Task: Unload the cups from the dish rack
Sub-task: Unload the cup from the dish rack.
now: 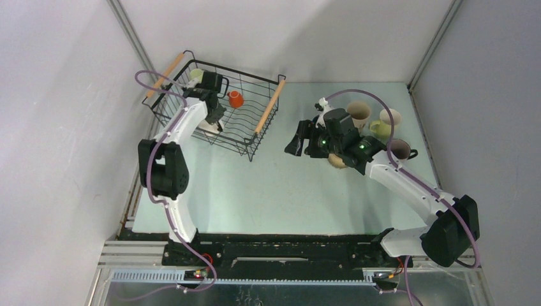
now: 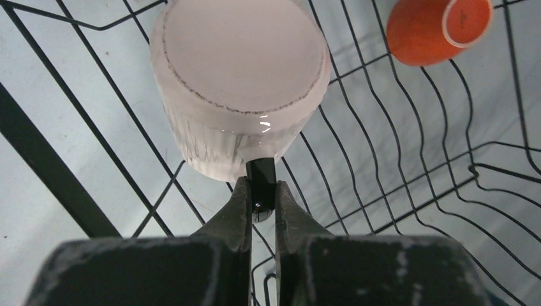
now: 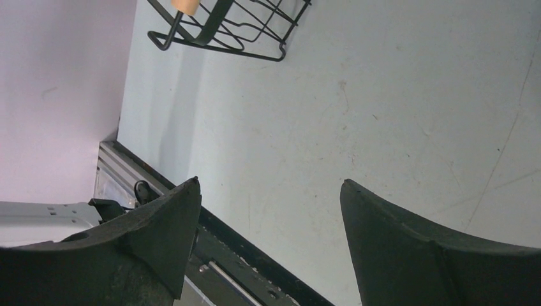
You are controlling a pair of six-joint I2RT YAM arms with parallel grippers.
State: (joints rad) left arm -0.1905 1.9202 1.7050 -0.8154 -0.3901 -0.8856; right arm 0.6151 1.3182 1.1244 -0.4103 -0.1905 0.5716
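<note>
**Top view.** The dish rack (image 1: 270, 105) stood at the far left corner of the counter (image 1: 268, 191). Inside it I saw an orange cup (image 1: 235, 99) near the middle and a pale green cup (image 1: 196, 75) in the corner nearest the counter's far left corner. My left arm (image 1: 185, 127) reached into the rack from its near side, above a white ribbed cup (image 1: 207, 131). I could not make out the left fingers from here. A cluster of cups (image 1: 381, 129) stood on the counter near its right edge, toward the far right corner. The right fingers (image 1: 295, 145) hung spread over the middle of the counter, between the rack and the cluster.

**Left wrist view.** The left fingers (image 2: 241, 210) were closed on the black handle of the white ribbed cup (image 2: 239, 70). The cup's base faced the camera, with the rack's wires (image 2: 395, 191) beneath it. I could not tell whether the cup touched them. The orange cup (image 2: 437, 29) stood upside down on the wires, well apart.

**Right wrist view.** The right fingers (image 3: 175, 217) stood wide apart and gripped nothing, with bare counter (image 3: 383, 95) between them. One corner of the dish rack (image 3: 223, 29) showed at the top.
</note>
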